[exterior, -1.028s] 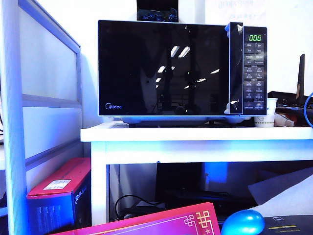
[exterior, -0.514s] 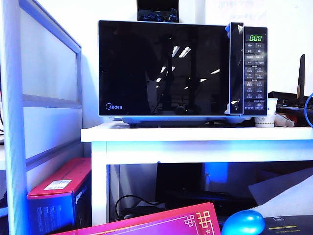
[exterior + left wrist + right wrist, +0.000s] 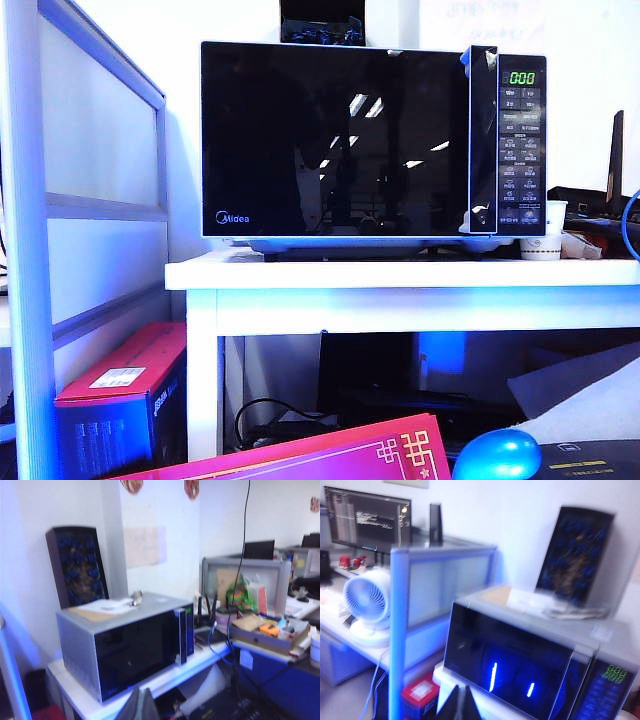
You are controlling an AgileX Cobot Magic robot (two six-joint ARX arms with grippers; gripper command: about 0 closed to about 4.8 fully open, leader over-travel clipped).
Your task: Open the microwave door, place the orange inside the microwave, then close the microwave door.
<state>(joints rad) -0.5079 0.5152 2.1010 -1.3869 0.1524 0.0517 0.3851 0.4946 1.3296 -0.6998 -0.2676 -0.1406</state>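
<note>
The microwave (image 3: 370, 140) stands on a white table (image 3: 400, 275) with its glossy black door (image 3: 335, 140) shut against the handle strip (image 3: 482, 140). The green display reads zeros. Something orange shows in the left wrist view. Neither gripper appears in the exterior view. The left wrist view looks down on the microwave (image 3: 130, 640) from some way off, and my left gripper (image 3: 140, 694) is shut and empty, well short of the table's edge. My right gripper (image 3: 460, 690) is also shut and empty, held back from the door (image 3: 510, 670).
A shiny blue ball (image 3: 497, 455) and a pink folder (image 3: 330, 455) lie low in front. A red box (image 3: 120, 385) sits under the table beside a frosted partition (image 3: 100, 200). A paper cup (image 3: 545, 235) stands right of the microwave. A white fan (image 3: 367, 600) sits beyond the partition.
The microwave and its shut door have not moved. Only the dark reflections in the door glass have shifted.
</note>
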